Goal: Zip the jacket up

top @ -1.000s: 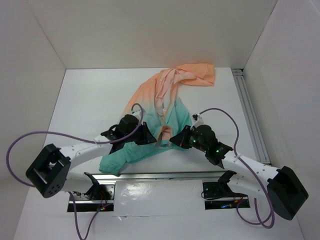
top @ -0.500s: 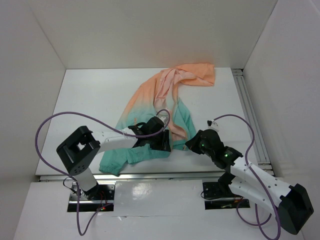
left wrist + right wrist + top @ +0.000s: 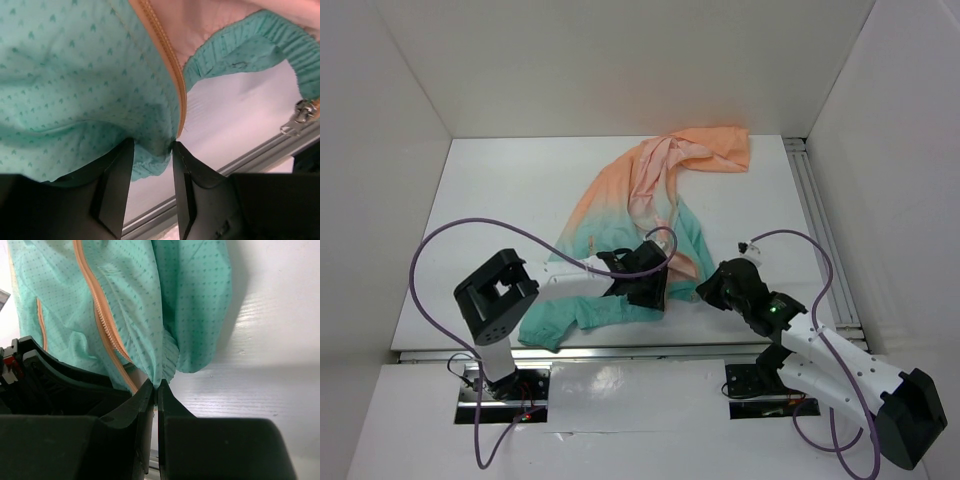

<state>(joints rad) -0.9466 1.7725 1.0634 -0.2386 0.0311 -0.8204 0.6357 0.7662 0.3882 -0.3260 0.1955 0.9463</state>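
Jacket (image 3: 640, 185) lies with its orange end far right and its teal hem near centre. Left gripper (image 3: 152, 150): fingers part-closed, closing on bunched hem at the end of the zipper tape (image 3: 167, 60). Right gripper (image 3: 156, 386): almost shut, nipping the other hem corner. My call: keep both hems taut and align the tape end with the metal slider (image 3: 299, 116). No legible writing.

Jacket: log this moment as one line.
left pincer: closes on jacket hem | right pincer: pinches hem | zipper: open

Robot lab test cell: white table (image 3: 500, 200) boxed by plain white walls (image 3: 620, 70), aluminium rail (image 3: 809, 200) along right edge, exposed purple cables (image 3: 480, 221) looping overhead.
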